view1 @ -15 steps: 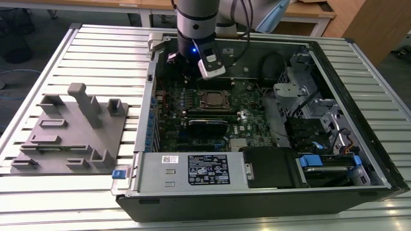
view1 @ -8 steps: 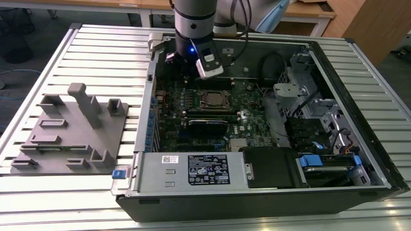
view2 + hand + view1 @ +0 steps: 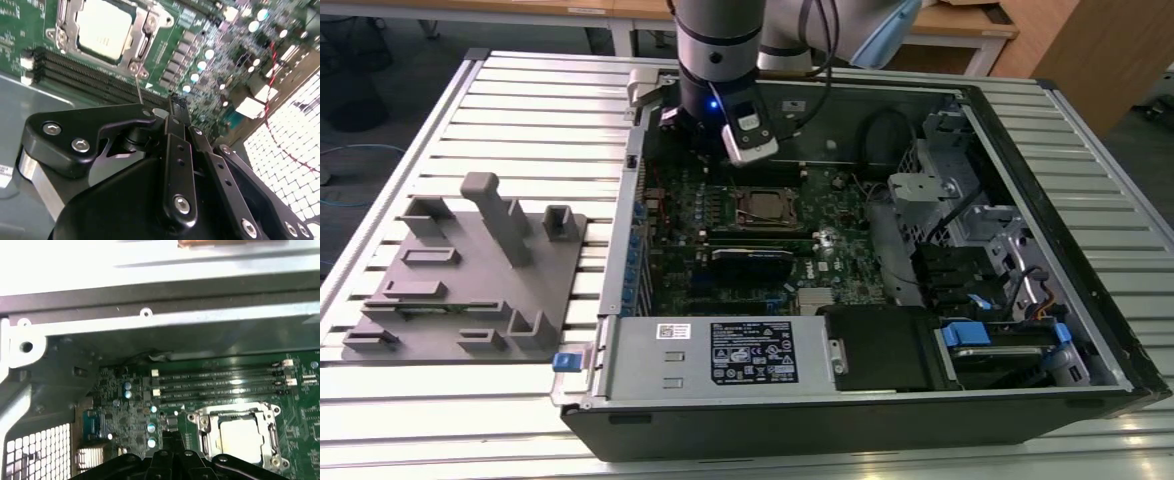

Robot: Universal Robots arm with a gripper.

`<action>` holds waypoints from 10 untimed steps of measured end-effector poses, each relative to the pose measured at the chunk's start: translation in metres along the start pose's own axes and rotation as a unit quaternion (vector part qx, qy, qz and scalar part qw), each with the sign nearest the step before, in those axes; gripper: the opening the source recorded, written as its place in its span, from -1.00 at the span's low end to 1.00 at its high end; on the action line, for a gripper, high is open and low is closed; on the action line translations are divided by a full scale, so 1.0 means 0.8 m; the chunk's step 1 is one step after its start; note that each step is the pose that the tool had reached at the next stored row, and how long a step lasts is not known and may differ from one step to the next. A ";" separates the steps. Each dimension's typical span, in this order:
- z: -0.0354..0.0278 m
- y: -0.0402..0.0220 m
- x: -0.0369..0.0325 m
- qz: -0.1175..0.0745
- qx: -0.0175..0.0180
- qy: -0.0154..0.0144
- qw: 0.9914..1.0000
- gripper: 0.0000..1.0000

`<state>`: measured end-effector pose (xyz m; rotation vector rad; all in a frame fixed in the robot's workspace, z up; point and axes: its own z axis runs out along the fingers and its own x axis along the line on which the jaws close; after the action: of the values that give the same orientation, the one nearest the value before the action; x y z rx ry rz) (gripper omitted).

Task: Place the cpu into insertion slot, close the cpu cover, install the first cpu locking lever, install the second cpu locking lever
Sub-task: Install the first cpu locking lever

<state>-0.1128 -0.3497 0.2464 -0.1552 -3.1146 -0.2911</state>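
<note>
The cpu (image 3: 105, 27) lies in the insertion slot (image 3: 767, 208) on the green circuit board, its silvery top showing in both wrist views (image 3: 241, 436). The cpu cover (image 3: 146, 42) lies flat over it, framing the chip. A thin metal locking lever (image 3: 138, 87) rises from a corner of the socket toward my fingers. My gripper (image 3: 176, 102) hangs above the board just beside the socket, on the far side of it in the exterior view (image 3: 731, 158). Its fingers are shut together and hold nothing.
The open computer case (image 3: 1067, 200) surrounds the board, its metal wall close behind the gripper. Long memory slots (image 3: 220, 382) run beside the socket. A black card (image 3: 750, 255), a power supply (image 3: 747, 350) and drive bays (image 3: 1001, 335) fill the case. A grey fixture plate (image 3: 467, 270) sits at the exterior view's left.
</note>
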 end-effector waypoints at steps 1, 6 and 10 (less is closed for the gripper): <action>0.0000 -0.0001 0.0005 0.000 -0.003 0.000 1.000 -0.79; 0.0001 -0.0005 0.0027 0.000 -0.025 0.002 1.000 -0.79; 0.0000 -0.0009 0.0033 0.000 -0.044 0.004 0.999 -0.79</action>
<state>-0.1155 -0.3502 0.2463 -0.1543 -3.0942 -0.4280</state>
